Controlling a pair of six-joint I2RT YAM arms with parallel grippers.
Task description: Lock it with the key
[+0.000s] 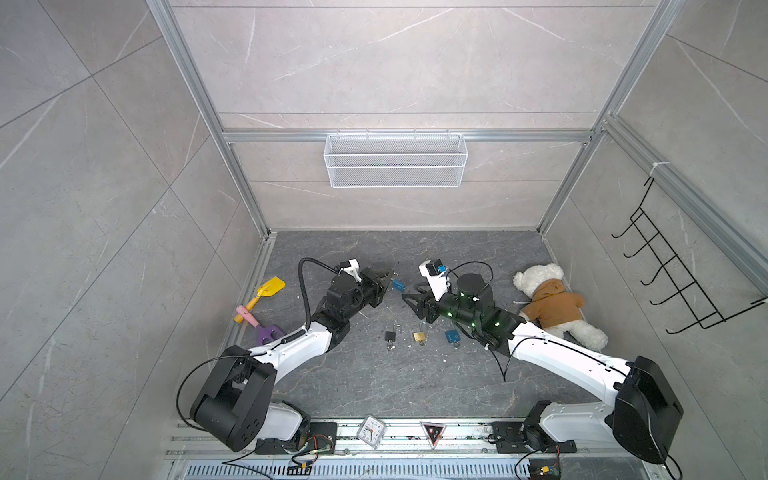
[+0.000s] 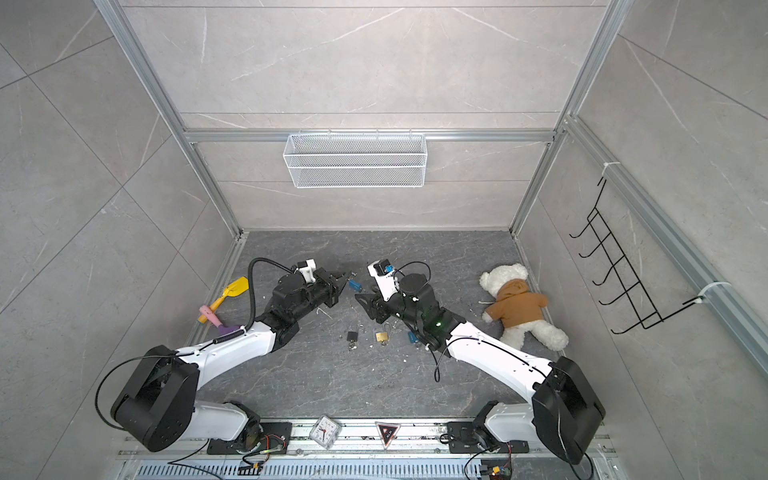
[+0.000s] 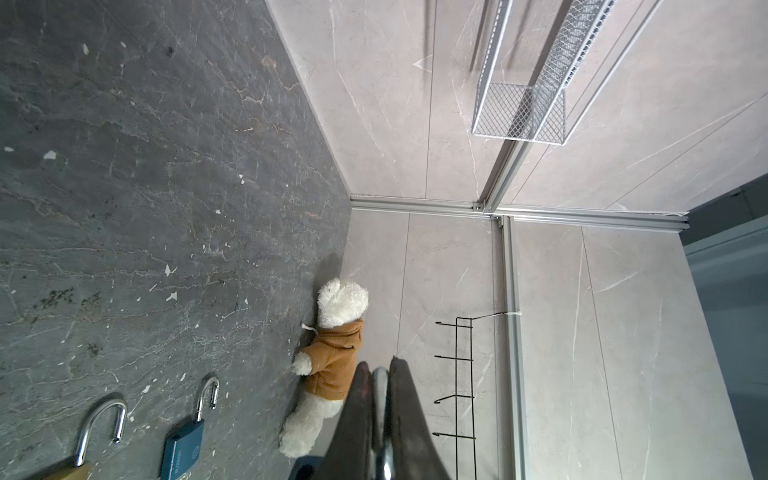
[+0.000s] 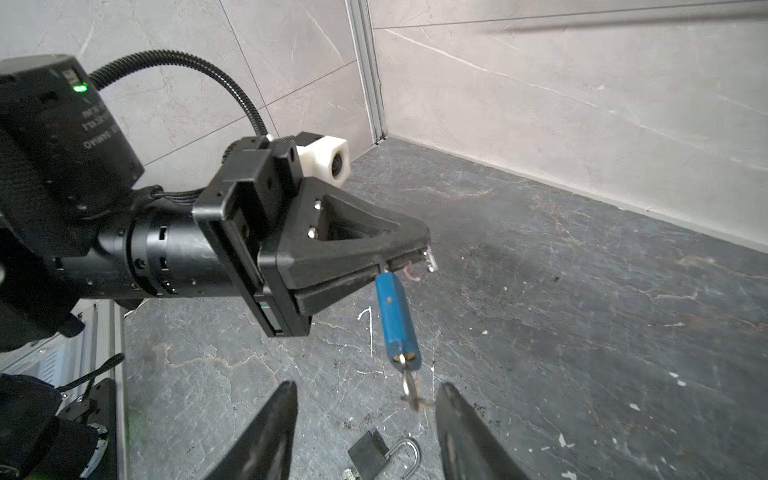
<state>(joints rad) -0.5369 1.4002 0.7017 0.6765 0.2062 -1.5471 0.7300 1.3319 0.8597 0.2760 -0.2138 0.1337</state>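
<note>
Over grey floor (image 4: 582, 311), left claw (image 4: 419, 259) pinches blue padlock (image 4: 397, 320).

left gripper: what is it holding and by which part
The small blue padlock, clamped by its silver shackle; its body hangs below the left gripper.

Lab cell: aluminium frame (image 1: 270, 136), tiled walls (image 1: 104, 166)

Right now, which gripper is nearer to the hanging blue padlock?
Left. The left gripper is shut on the shackle of the blue padlock; the right gripper sits open by the key at its other end.
</note>
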